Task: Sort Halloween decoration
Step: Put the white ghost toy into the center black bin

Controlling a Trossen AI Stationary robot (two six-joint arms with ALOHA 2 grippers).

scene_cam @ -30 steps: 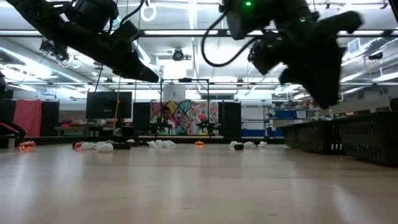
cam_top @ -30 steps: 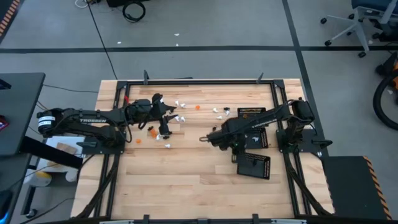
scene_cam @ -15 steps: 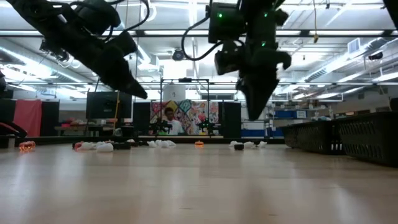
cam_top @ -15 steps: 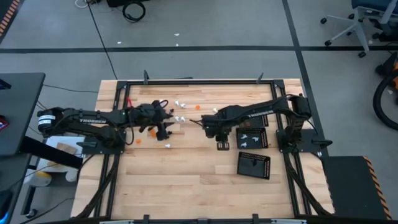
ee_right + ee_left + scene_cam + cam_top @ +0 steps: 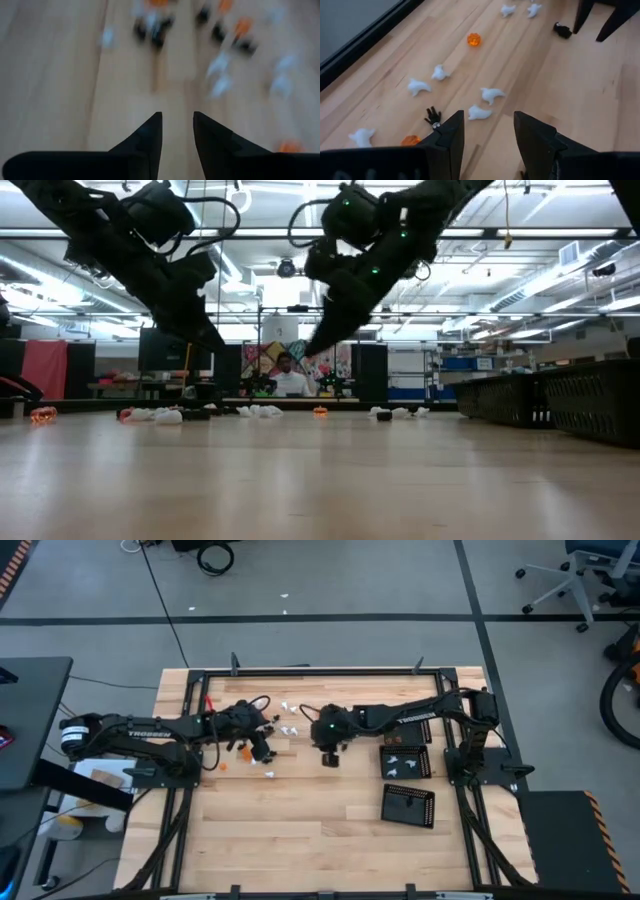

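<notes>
from above: left gripper (image 5: 262,748) low over scattered halloween pieces (image 5: 290,705) near the far left of the table (image 5: 300,830); right gripper (image 5: 330,752) stretched toward the same scatter, holding nothing; three trays (image 5: 405,762) well to the right, white bits in one.

at table level: both arms hanging above the wood, pieces strewn far back.

past the left fingers (image 5: 451,135): parted, empty, a white ghost (image 5: 480,113) just ahead between them, a pumpkin (image 5: 474,39) beyond.

past the right fingers (image 5: 150,135): slightly parted, empty, blurred pieces ahead.

likely reaching to pick; next, lowering squarely over one piece and closing.
</notes>
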